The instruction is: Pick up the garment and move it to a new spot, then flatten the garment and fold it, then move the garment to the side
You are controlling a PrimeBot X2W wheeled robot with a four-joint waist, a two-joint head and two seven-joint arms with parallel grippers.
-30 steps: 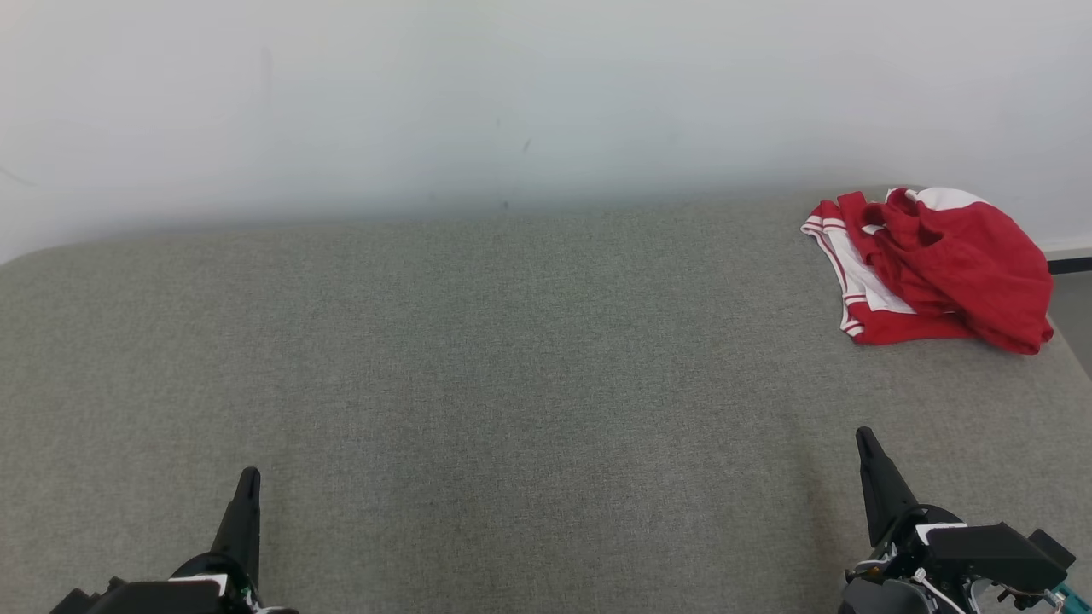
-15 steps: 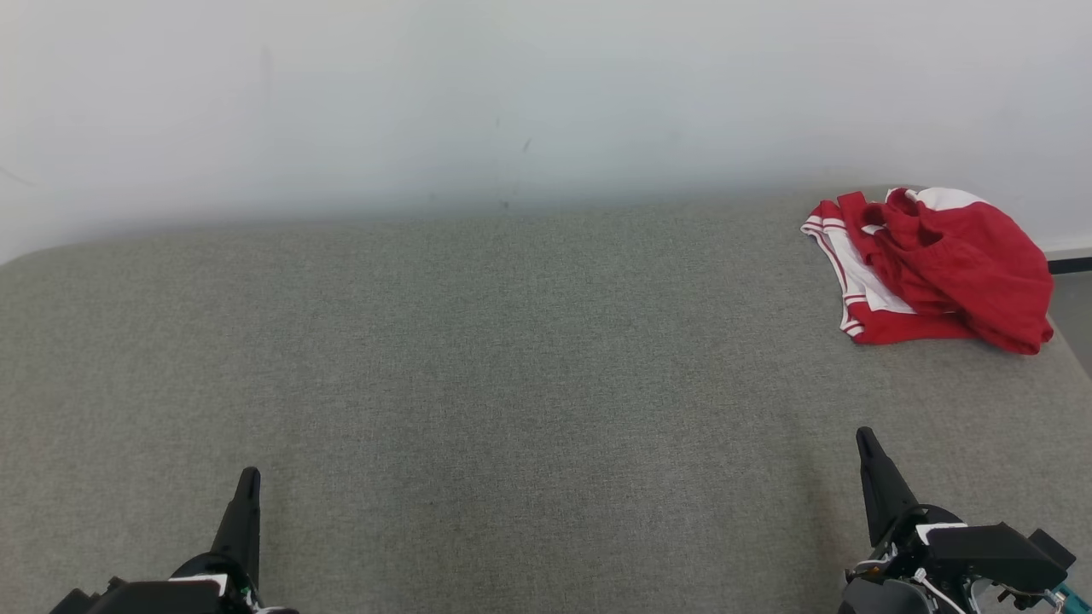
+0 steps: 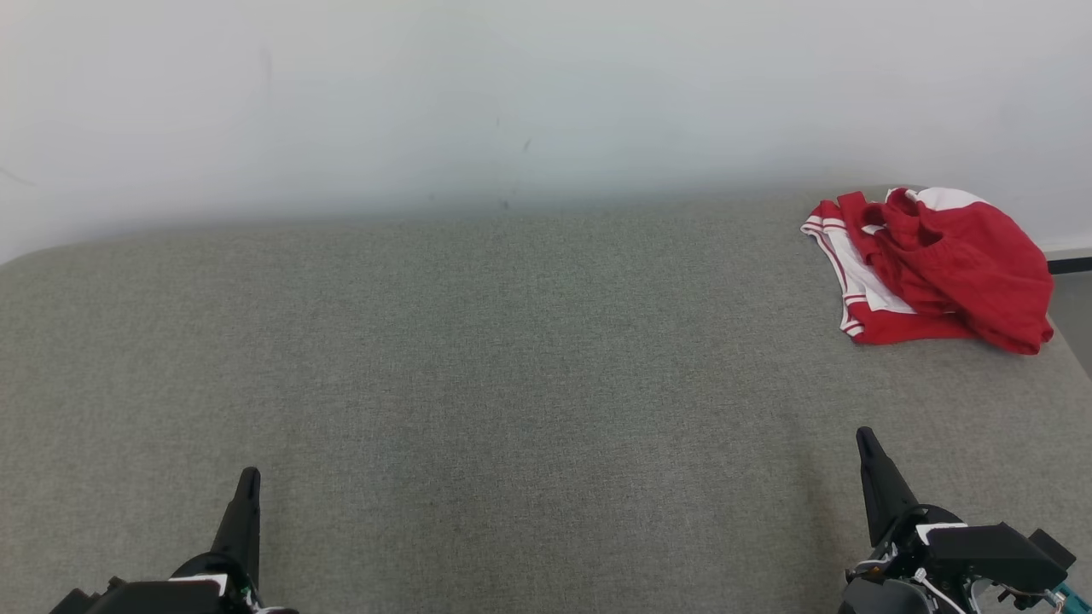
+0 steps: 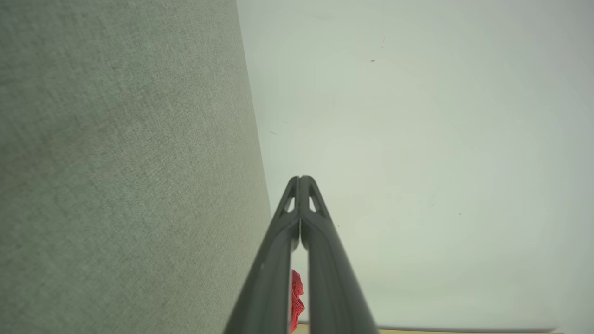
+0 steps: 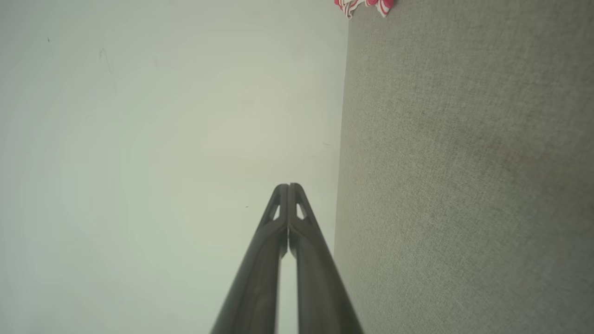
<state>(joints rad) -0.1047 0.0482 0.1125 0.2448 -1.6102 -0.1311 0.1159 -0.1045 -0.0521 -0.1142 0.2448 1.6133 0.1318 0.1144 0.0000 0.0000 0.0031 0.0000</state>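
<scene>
The garment (image 3: 938, 269), red with white panels and stripes, lies crumpled at the far right corner of the grey fabric surface (image 3: 512, 358). A sliver of it shows in the left wrist view (image 4: 295, 297) and in the right wrist view (image 5: 364, 5). My left gripper (image 3: 248, 473) hovers above the surface at the near left, shut and empty, far from the garment; in its own view (image 4: 300, 178) the fingertips touch. My right gripper (image 3: 864, 433) sits at the near right, shut and empty, well short of the garment, its fingertips pressed together in its own view (image 5: 288, 186).
A pale wall (image 3: 512, 102) stands right behind the surface's far edge. The surface's right edge (image 3: 1071, 341) runs just past the garment, with a dark strip of baseboard (image 3: 1071, 264) beyond it.
</scene>
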